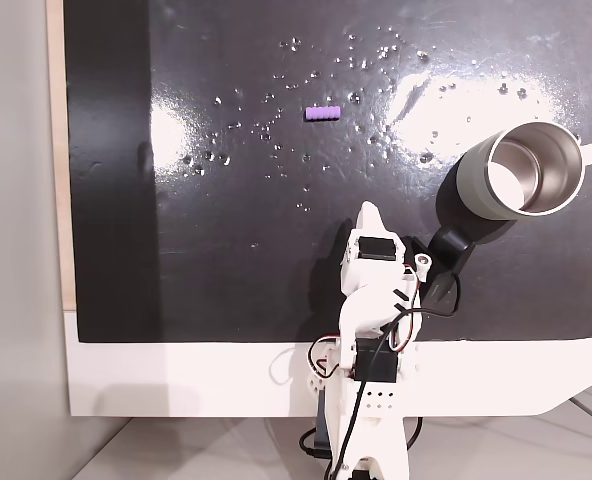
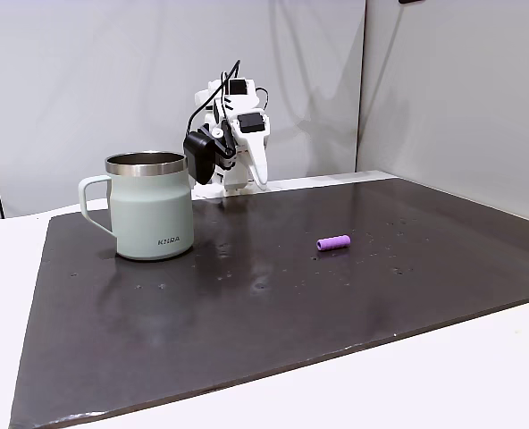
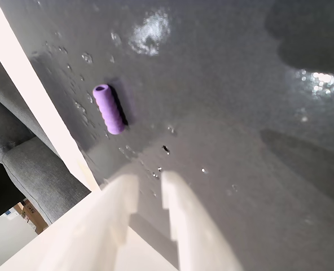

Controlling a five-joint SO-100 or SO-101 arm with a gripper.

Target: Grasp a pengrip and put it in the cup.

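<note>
On the dark table (image 1: 226, 250), the pengrip (image 3: 109, 108) lies crosswise well ahead of the empty tool (image 3: 150, 192), fingers slightly apart.

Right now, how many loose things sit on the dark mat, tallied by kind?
Pengrip: 1, purple, lying on its side.
Cup: 1, upright.
Total: 2.
</note>
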